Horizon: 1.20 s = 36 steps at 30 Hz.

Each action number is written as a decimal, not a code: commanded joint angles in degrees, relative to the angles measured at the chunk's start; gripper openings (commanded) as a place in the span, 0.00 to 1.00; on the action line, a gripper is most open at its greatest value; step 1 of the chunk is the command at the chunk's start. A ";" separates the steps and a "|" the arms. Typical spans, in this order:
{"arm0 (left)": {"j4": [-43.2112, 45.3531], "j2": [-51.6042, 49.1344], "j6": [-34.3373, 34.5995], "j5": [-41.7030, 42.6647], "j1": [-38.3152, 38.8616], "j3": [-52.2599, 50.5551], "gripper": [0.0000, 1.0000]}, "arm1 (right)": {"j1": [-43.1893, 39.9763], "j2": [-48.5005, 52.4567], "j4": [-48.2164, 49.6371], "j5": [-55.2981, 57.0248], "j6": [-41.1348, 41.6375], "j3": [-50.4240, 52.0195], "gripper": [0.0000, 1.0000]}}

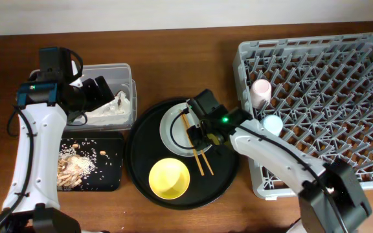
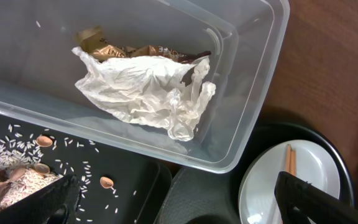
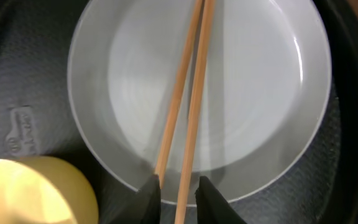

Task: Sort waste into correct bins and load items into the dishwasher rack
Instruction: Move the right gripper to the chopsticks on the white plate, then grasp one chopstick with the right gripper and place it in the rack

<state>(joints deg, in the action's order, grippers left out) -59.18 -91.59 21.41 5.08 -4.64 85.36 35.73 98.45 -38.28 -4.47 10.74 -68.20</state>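
Right tool (image 1: 203, 133) is down over the round tray (image 1: 138, 139), which sits mid-table (image 1: 173, 65). From the right wrist camera I read the tool (image 3: 178, 186) as drawn in narrow on the chopsticks (image 3: 188, 93), with a dark finger close on either side of the pair about midway along their length. The chopsticks (image 1: 196, 145) lie side by side across the grey plate (image 1: 173, 126), their near ends running off its rim onto the tray. The plate (image 3: 260, 93) sits in the far half of the round tray and the yellow bowl (image 1: 169, 178) in the near half, upright and apart from the plate. Left tool (image 1: 99, 90) hangs spread wide with nothing in it, above the clear tub (image 1: 125, 71) just left of the round tray. Its wrist camera shows the two fingers far apart at the bottom corners of the view (image 2: 179, 205). Inside the tub (image 2: 253, 93) lie a crumpled white napkin (image 2: 142, 93) and, behind and touching it, a gold-brown wrapper (image 2: 135, 51). The shallow black tray (image 1: 112, 165) sits left of the round tray, just nearer me than the tub, with food scraps (image 1: 76, 165) heaped at its far-left side and loose grains scattered around them. The rack (image 1: 342, 103) stands right of the round tray. The pink cup (image 1: 261, 92) and blue cup (image 1: 272, 123) are in it, at the side nearest that tray.
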 commanded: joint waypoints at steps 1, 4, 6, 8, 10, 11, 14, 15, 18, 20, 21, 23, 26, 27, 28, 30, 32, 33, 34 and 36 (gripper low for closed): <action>-0.07 0.66 -0.48 -0.42 -0.13 0.94 0.99 | 0.26 2.97 1.09 0.66 0.50 0.52 0.22; -0.07 0.66 -0.48 -0.42 -0.13 0.94 0.99 | 0.28 5.77 1.29 0.63 0.52 0.52 0.22; -0.07 0.66 -0.48 -0.42 -0.13 0.94 0.99 | 0.26 7.06 1.27 0.66 0.50 0.52 0.22; -0.04 0.66 -0.48 -0.42 -0.13 0.94 0.99 | 0.26 8.07 1.27 0.66 0.50 0.52 0.22; -0.07 0.66 -0.48 -0.42 -0.13 0.94 0.99 | 0.26 8.76 1.27 0.66 0.50 0.55 0.22; -0.07 0.66 -0.48 -0.42 -0.13 0.94 0.99 | 0.26 8.98 1.27 0.66 0.50 0.55 0.22; -0.07 0.66 -0.48 -0.42 -0.13 0.94 0.99 | 0.26 9.09 1.25 0.66 0.50 0.55 0.22; -0.07 0.66 -0.48 -0.42 -0.13 0.94 0.99 | 0.26 9.09 1.27 0.66 0.50 0.55 0.21; -0.07 0.66 -0.48 -0.42 -0.13 0.94 0.99 | 0.28 9.09 1.07 0.66 0.50 0.55 0.18; -0.07 0.66 -0.48 -0.42 -0.13 0.94 0.99 | 0.28 9.09 0.81 0.66 0.50 0.55 0.18; -0.07 0.66 -0.48 -0.42 -0.13 0.94 0.99 | 0.28 9.09 0.61 0.66 0.50 0.55 0.18; -0.04 0.66 -0.48 -0.42 -0.13 0.94 0.99 | 0.28 9.18 0.68 0.66 0.50 0.72 0.18; -0.07 0.66 -0.48 -0.42 -0.13 0.94 0.99 | 0.26 9.18 1.27 0.66 0.52 0.70 0.15; -0.07 0.66 -0.48 -0.42 -0.13 0.94 0.99 | 0.26 9.18 1.27 0.66 0.50 0.70 0.13; -0.07 0.66 -0.48 -0.42 -0.13 0.94 0.99 | 0.26 9.18 1.25 0.66 0.50 0.70 0.10; -0.07 0.66 -0.48 -0.42 -0.13 0.94 0.99 | 0.26 9.18 1.01 0.66 0.50 0.70 0.06; -0.07 0.66 -0.48 -0.42 -0.13 0.94 0.99 | 0.26 9.18 1.01 0.63 0.52 0.70 0.04; -0.04 0.66 -0.48 -0.42 -0.13 0.94 0.99 | 0.26 9.18 1.03 0.63 0.50 0.70 0.04; -0.07 0.66 -0.48 -0.42 -0.13 0.94 0.99 | 0.26 9.16 1.03 0.61 0.52 0.63 0.04; -0.07 0.66 -0.48 -0.42 -0.13 0.94 0.99 | 0.20 8.41 0.79 0.66 0.48 -0.52 0.04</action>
<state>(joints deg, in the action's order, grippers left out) -59.18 -91.59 21.41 5.08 -4.64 85.36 35.73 107.09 -37.17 -4.34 10.76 -67.96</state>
